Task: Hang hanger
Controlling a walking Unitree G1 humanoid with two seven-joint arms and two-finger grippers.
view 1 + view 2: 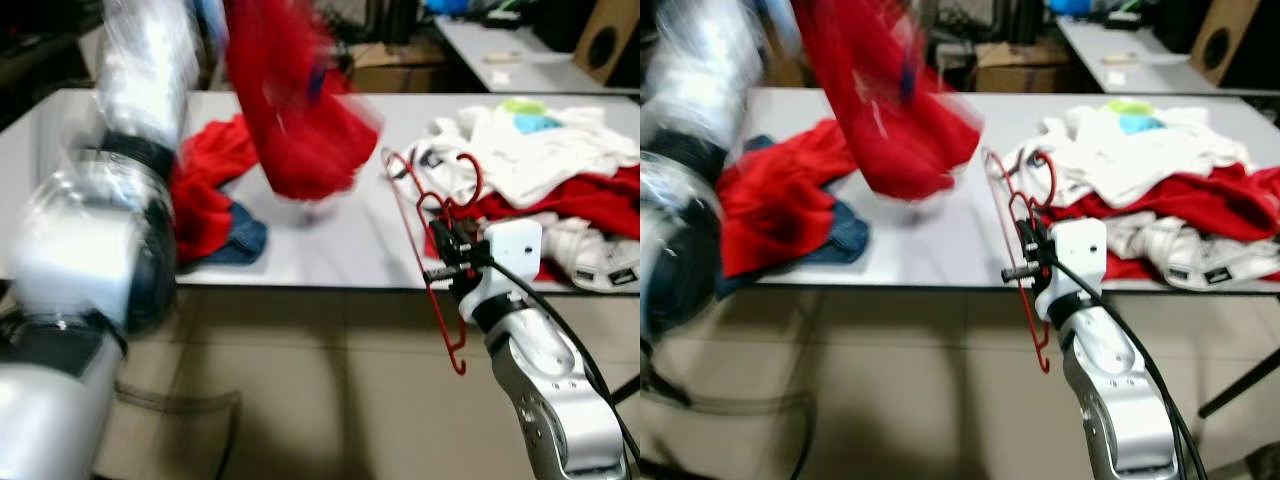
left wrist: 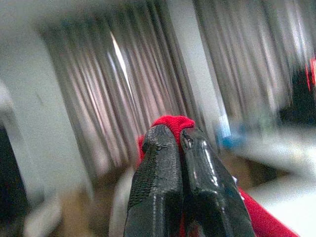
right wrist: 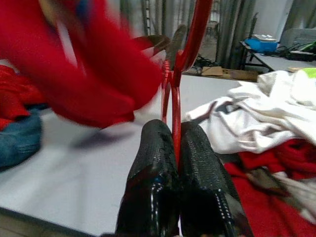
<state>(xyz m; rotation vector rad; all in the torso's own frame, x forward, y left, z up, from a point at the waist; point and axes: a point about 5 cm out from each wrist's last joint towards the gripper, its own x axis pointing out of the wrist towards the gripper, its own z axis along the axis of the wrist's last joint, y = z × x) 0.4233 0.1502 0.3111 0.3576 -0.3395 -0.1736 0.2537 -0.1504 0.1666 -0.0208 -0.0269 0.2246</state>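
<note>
Grey table (image 1: 340, 250), red hanger (image 1: 425, 250) clamped in right pincer (image 1: 448, 255)

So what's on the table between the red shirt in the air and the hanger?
Nothing. Between the red shirt and the hanger, the left eye view shows bare table.
</note>
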